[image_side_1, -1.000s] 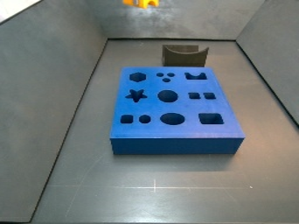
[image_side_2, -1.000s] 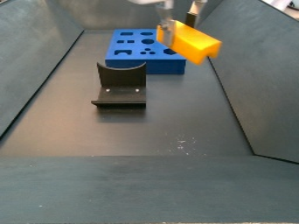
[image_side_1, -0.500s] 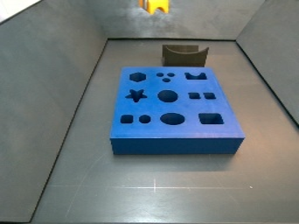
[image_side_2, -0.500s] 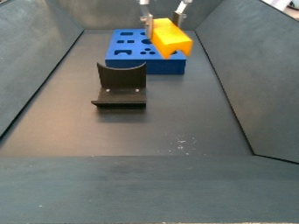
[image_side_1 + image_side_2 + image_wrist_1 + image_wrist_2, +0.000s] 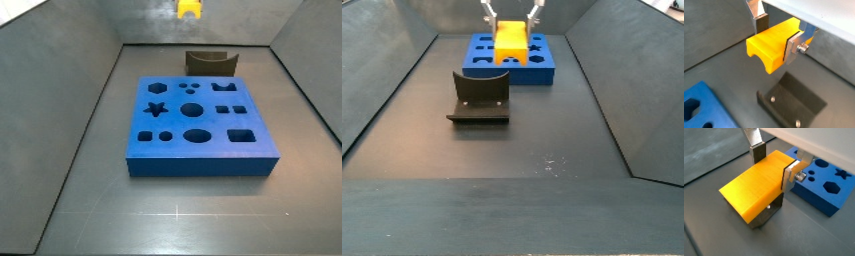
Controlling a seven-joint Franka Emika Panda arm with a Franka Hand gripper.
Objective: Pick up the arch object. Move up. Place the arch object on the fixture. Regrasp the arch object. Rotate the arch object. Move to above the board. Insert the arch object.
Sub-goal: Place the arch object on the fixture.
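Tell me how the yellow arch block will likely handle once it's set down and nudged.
The arch object, clamped in the end effector above the fixture, looks rigid: its edges stay crisp between the fingers. Its flat faces, seen in a wrist view, suggest it would slide rather than roll. The smooth, plastic-looking surface may be somewhat slippery.

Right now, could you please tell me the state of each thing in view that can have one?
Gripper: shut on the arch block, up in the air above the floor.
Arch block: yellow, held between the gripper's fingers, lifted, touching neither fixture nor board.
Fixture: standing on the floor, nothing on it.
Board: blue, lying flat on the floor, every cutout in view empty.
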